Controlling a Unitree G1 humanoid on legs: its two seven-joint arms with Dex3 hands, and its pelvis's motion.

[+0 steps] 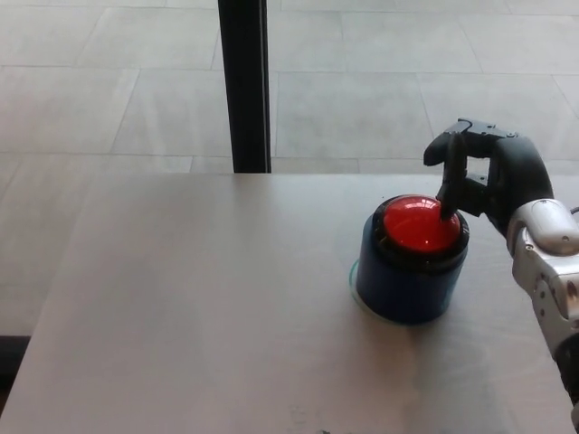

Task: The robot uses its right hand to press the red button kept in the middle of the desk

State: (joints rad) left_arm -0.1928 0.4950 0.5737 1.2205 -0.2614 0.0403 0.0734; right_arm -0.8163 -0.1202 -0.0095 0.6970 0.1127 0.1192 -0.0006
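You see the round, glossy red dome button (pixel 417 224) sitting in a black ring on top of a squat dark-blue cylindrical housing (pixel 407 285). The housing stands upright on the pale grey-white desk top (pixel 199 307), a little right of the middle of the head view and nearer the far edge than the near one. A thin greenish rim shows at the foot of the housing on its left side, against the desk surface.

Your robot's black right hand (pixel 488 172) comes in from the right edge on a white and grey forearm (pixel 547 271). The hand hangs over the far right part of the button. Its fingers are curled in toward the palm and grasp nothing, with the thumb side bent over the top. One dark fingertip (pixel 447 210) points straight down and meets the upper right part of the red dome, just inside the black ring. You cannot tell from this view how hard it bears on the dome. The rest of the hand stays clear of the blue housing.

Your left hand does not show anywhere in the view.

Beyond the far edge of the desk, you see a floor of large light-grey tiles (pixel 109 90), and a black upright post (pixel 245 86) rising from behind the desk edge, left of the button.
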